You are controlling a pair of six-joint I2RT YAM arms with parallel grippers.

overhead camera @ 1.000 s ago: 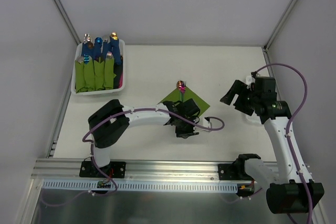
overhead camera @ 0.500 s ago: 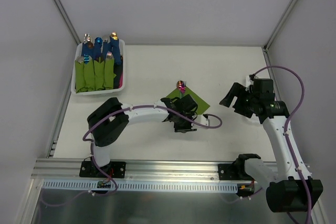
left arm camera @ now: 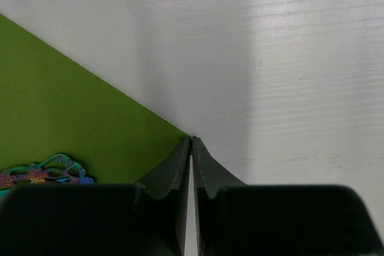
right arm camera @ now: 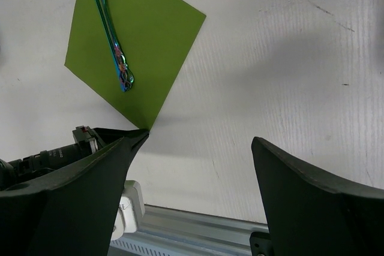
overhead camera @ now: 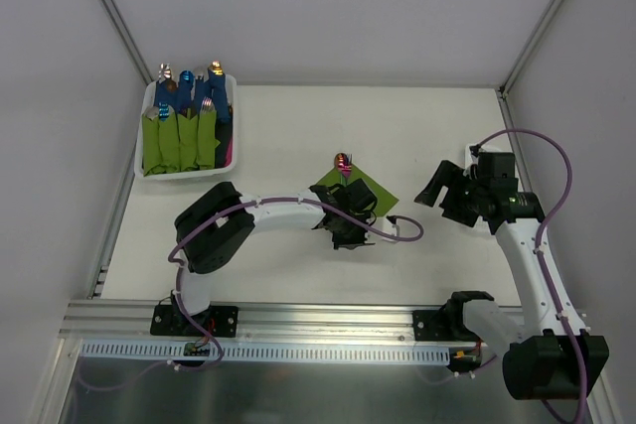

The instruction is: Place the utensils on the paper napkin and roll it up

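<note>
Left gripper (left arm camera: 191, 143) w/ black jaws basically pressed together, tips right at the corner of the thin olive-green paper sheet (left arm camera: 66, 106) on the white table (left arm camera: 288, 58). Rainbow-shiny metal utensil end (left arm camera: 42, 172) on the sheet, btm left.

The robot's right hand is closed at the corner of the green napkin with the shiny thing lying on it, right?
No, it is the left hand that is closed at the corner of the paper napkin, as the left wrist view shows. The utensil does lie on it.
</note>
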